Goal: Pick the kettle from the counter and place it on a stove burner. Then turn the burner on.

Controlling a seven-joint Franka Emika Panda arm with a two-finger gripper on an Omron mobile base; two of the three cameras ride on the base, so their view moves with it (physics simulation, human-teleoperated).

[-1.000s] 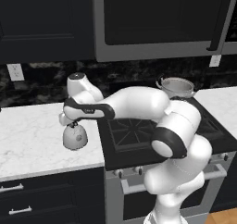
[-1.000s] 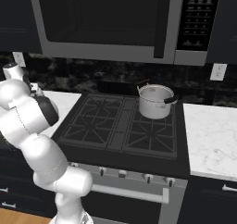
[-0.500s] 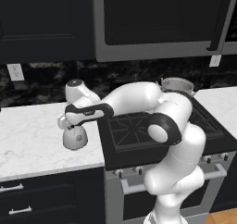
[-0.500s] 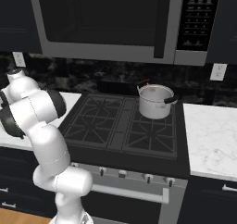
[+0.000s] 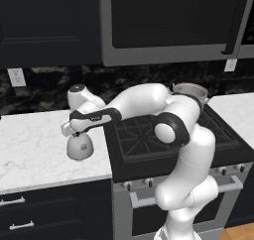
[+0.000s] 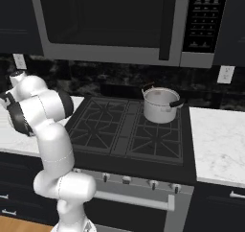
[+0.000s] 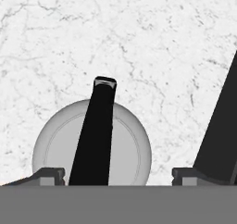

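The small silvery-white kettle (image 5: 79, 147) stands upright on the white marble counter (image 5: 30, 145), close to the left edge of the black cooktop. My gripper (image 5: 74, 131) hangs right over it, almost touching its top. From the hand view I look straight down on the kettle dome (image 7: 53, 146), and its black handle (image 7: 95, 130) runs up between my spread fingertips. The gripper (image 7: 115, 174) is open and grips nothing. The nearest stove burner (image 5: 136, 135) is a bare black grate just right of the kettle. In the right base view my arm hides the kettle.
A steel pot (image 6: 160, 104) with side handles takes up the back right burner. The other grates (image 6: 103, 125) are bare. Control knobs (image 6: 127, 179) line the stove front. A microwave (image 6: 115, 20) hangs above the cooktop. More marble counter (image 6: 215, 140) lies right of the stove.
The elbow has swung out and the hand has sunk slightly toward the kettle top. The kettle stands where it was.
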